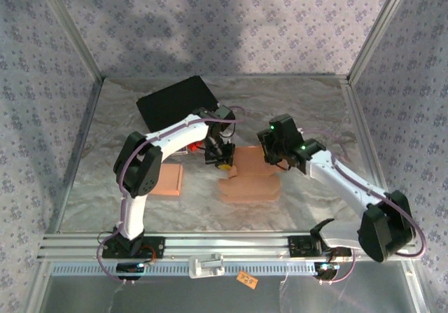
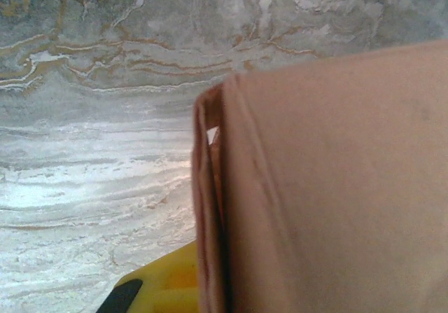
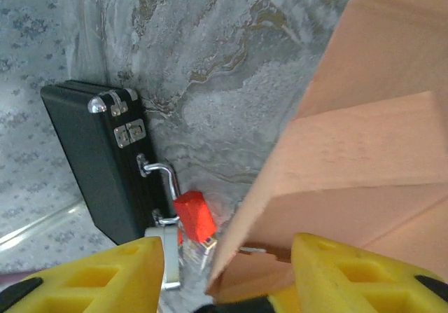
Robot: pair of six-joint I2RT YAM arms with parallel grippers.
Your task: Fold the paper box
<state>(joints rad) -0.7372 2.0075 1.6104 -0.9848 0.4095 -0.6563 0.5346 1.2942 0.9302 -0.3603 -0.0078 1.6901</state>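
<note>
The paper box (image 1: 248,180) is tan cardboard, partly folded, in the middle of the table. My left gripper (image 1: 221,157) is at its left side, shut on a folded wall edge of the paper box (image 2: 210,208). One of its yellow fingers (image 2: 161,285) presses against that edge. My right gripper (image 1: 268,155) is at the box's far right corner. In the right wrist view my right gripper (image 3: 224,260) is open. A corner of a box flap (image 3: 336,159) sits between its yellow fingers (image 3: 105,278), close to the right one.
A black case (image 1: 178,99) with metal latches lies at the back left, also in the right wrist view (image 3: 84,152). A flat tan cardboard stack (image 1: 164,180) lies left of the box. A red block (image 3: 194,215) sits by the case's handle. Patterned walls enclose the grey marbled table (image 1: 315,103).
</note>
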